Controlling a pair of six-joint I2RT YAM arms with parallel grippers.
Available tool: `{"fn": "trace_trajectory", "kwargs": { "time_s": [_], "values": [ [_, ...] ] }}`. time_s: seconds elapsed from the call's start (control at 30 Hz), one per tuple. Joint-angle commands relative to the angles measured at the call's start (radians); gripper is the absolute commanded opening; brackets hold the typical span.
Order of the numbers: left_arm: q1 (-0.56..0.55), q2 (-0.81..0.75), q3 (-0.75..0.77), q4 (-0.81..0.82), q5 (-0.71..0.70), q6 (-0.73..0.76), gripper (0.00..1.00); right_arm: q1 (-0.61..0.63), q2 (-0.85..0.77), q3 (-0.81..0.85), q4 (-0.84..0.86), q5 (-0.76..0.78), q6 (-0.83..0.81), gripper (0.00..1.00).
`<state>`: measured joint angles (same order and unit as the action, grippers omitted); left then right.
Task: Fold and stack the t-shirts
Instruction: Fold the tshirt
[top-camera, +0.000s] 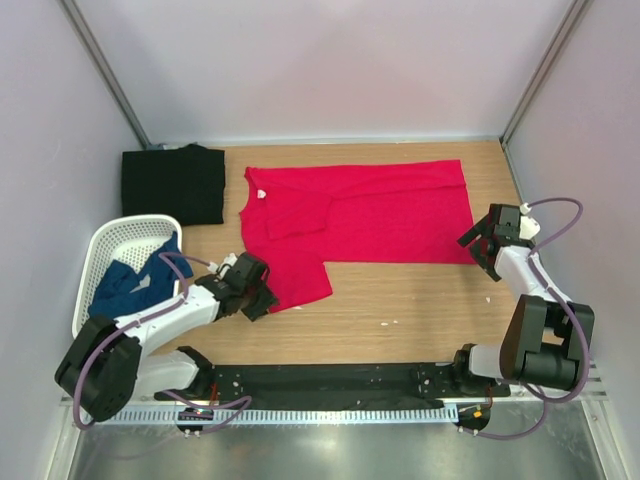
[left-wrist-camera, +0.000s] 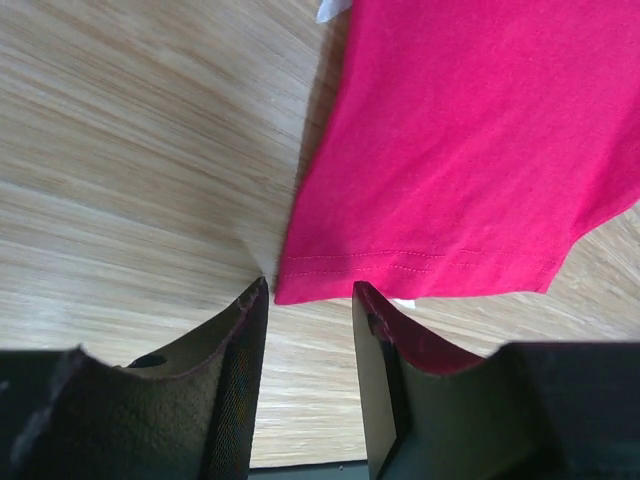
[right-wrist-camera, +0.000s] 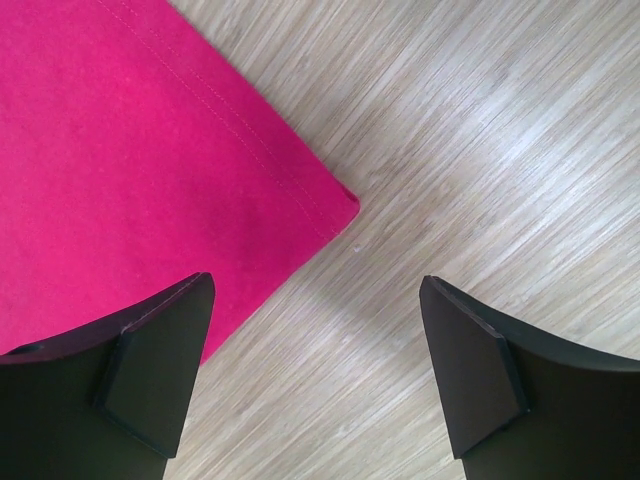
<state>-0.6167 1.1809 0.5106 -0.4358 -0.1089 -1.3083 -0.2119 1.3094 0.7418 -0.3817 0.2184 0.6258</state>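
The red t-shirt (top-camera: 350, 215) lies spread on the wooden table, one sleeve folded in, its white neck label (top-camera: 262, 194) at the left. My left gripper (top-camera: 262, 299) is open and empty just short of the shirt's near-left sleeve corner (left-wrist-camera: 300, 285). My right gripper (top-camera: 480, 245) is open and empty over the shirt's near-right hem corner (right-wrist-camera: 340, 205). The black t-shirt (top-camera: 174, 183) lies folded at the back left. The dark blue t-shirt (top-camera: 135, 283) is bunched in the basket.
The white mesh basket (top-camera: 105, 245) stands at the left edge beside my left arm. Grey walls close in the table on three sides. A black rail (top-camera: 330, 380) runs along the near edge.
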Motion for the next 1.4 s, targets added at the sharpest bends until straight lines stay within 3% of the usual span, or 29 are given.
{"fn": "trace_trajectory", "kwargs": {
  "time_s": [0.0,0.23,0.37,0.43,0.67,1.0,1.1,1.13,1.27,1.37],
  "values": [
    [-0.011,0.026,0.019,0.028,-0.052,-0.014,0.41,-0.004,0.025,-0.010,0.082,0.016,0.011,0.88],
    [-0.021,0.043,0.016,0.023,-0.061,-0.025,0.29,-0.004,0.079,0.001,0.115,0.029,0.020,0.86],
    [-0.025,0.048,0.028,-0.007,-0.075,-0.026,0.06,-0.004,0.099,-0.007,0.119,0.053,0.018,0.83],
    [-0.026,0.052,0.040,-0.024,-0.083,-0.019,0.00,-0.006,0.109,-0.007,0.115,0.070,0.014,0.82],
    [-0.041,0.057,0.081,-0.069,-0.106,0.032,0.00,-0.007,0.131,-0.005,0.125,0.094,0.017,0.74],
    [-0.046,0.034,0.094,-0.099,-0.130,0.049,0.00,-0.017,0.220,0.024,0.158,0.102,0.018,0.52],
    [-0.046,0.025,0.097,-0.109,-0.135,0.053,0.00,-0.017,0.232,0.019,0.165,0.114,0.015,0.40],
    [-0.046,0.022,0.101,-0.113,-0.140,0.058,0.00,-0.017,0.234,0.019,0.164,0.118,0.014,0.31],
    [-0.046,0.016,0.146,-0.130,-0.147,0.084,0.00,-0.017,0.226,0.031,0.161,0.127,0.005,0.13],
    [-0.046,0.014,0.186,-0.150,-0.161,0.112,0.00,-0.017,0.217,0.056,0.145,0.127,-0.006,0.07]
  ]
}}
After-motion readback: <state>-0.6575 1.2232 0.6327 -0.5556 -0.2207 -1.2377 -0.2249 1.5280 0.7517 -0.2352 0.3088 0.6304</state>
